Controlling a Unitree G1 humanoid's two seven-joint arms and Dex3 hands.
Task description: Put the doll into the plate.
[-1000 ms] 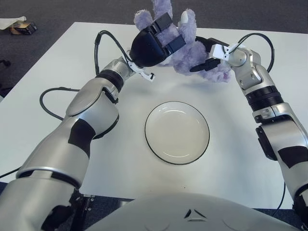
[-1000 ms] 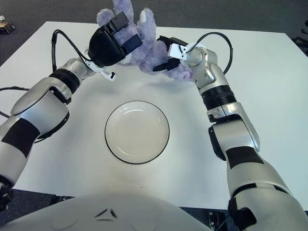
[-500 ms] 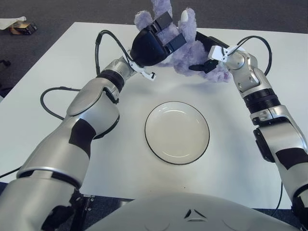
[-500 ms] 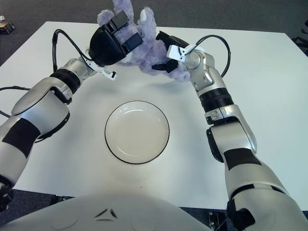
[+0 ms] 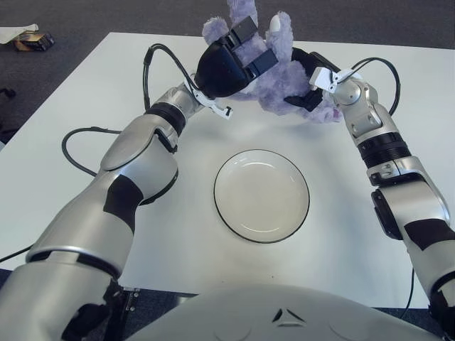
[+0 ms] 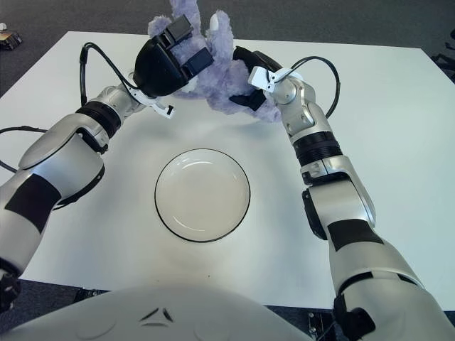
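The fluffy lilac plush doll (image 5: 281, 67) is what I'm after, and it hangs far from me, over the back of the white table (image 5: 64, 106), so I'll work outward from what lies closest.

Nearest to me is the round white plate with a thin dark rim (image 5: 261, 195), flat on the table in front of the robot's chest. It holds nothing; its whole inner surface is bare.

Beyond it, well apart from the plate's far rim, both arms reach to the doll. My left hand (image 5: 229, 62) is pressed against the doll's left flank, its dark fingers (image 5: 245, 32) wrapped over the plush. My right hand (image 5: 313, 82) comes in from the other side, fingers closed into the fur at the doll's lower right. So the toy is pinched between the two hands. It is held up in the air, clear of the tabletop.

I judge the grasp to be made and the carry already begun. The next move calls for letting go with the left hand, keeping the right hand's squeeze even so the soft body doesn't slip, then drawing it toward me until it's over the plate's centre before lowering and letting go.
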